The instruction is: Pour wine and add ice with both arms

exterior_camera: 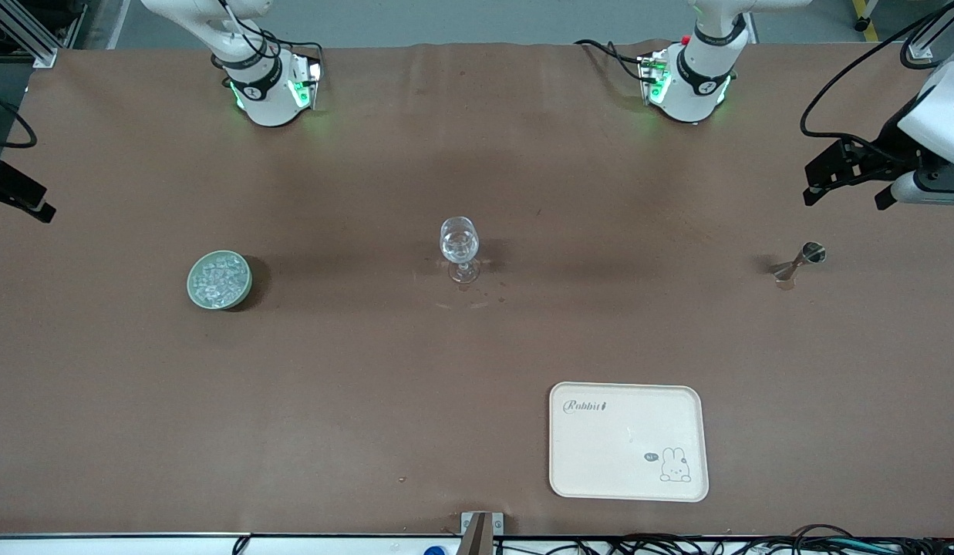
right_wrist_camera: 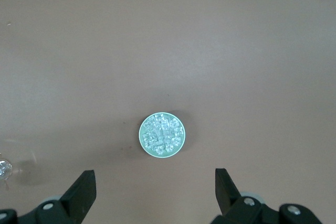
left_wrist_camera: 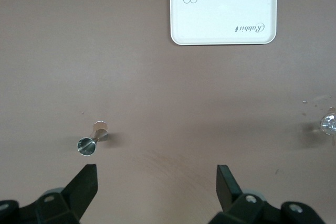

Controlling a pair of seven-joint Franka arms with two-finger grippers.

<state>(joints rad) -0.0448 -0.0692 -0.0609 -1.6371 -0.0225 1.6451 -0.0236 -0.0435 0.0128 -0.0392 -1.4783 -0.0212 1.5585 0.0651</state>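
Note:
A pale green round bowl (exterior_camera: 191, 287) full of ice (exterior_camera: 219, 276) sits toward the right arm's end of the table. A clear stemmed glass (exterior_camera: 459, 248) stands upright at the table's middle. A small metal jigger (exterior_camera: 800, 262) stands toward the left arm's end. My left gripper (exterior_camera: 845, 199) hangs open and empty over the table by the jigger (left_wrist_camera: 87, 144); its open fingers frame bare table (left_wrist_camera: 157, 182). My right gripper (exterior_camera: 21, 196) is open and empty (right_wrist_camera: 156, 184) over the table beside the bowl (right_wrist_camera: 142, 139) of ice (right_wrist_camera: 161, 134).
A cream tray (exterior_camera: 628, 441) with a rabbit drawing lies nearer the front camera than the glass, toward the left arm's end; it also shows in the left wrist view (left_wrist_camera: 223, 8). The glass shows at the edge of both wrist views (left_wrist_camera: 329, 124) (right_wrist_camera: 4, 169).

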